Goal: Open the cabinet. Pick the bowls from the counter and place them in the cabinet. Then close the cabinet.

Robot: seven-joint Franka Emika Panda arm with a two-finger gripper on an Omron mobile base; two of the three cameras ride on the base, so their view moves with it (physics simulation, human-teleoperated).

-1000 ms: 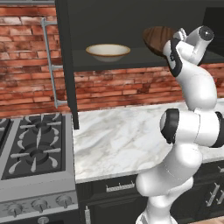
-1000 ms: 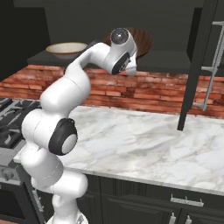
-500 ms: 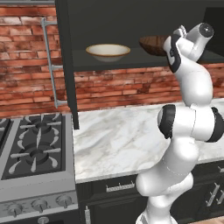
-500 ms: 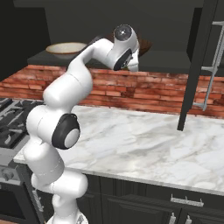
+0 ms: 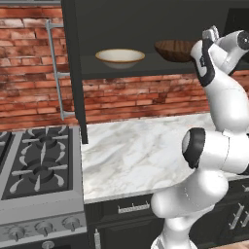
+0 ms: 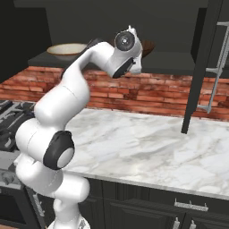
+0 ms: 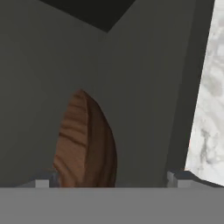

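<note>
The cabinet (image 5: 160, 19) stands open, its left door (image 5: 73, 73) swung out over the counter (image 5: 141, 146). On its shelf the cream bowl (image 5: 120, 57) rests at the left and the brown wood-grain bowl (image 5: 177, 50) at the right. My gripper (image 5: 209, 35) is at the brown bowl's right edge, raised to shelf height. In the hand view the brown bowl (image 7: 85, 140) lies on the dark shelf just ahead of the gripper (image 7: 110, 181), whose fingertips (image 7: 42, 182) stand far apart, open. From the right base view the cream bowl (image 6: 67, 48) shows, and the brown bowl (image 6: 147, 46) peeks out behind the wrist.
The right cabinet door (image 6: 203, 67) with its silver handle (image 6: 217, 62) hangs open over the counter (image 6: 147, 143). A gas stovetop (image 5: 39, 160) sits left of the marble. Brick wall (image 5: 146, 97) runs behind. Dark drawers (image 5: 131, 209) line the counter front.
The gripper went from shut on the tilted brown bowl to open. The bowl now sits level on the shelf, and the hand has drawn back a little.
</note>
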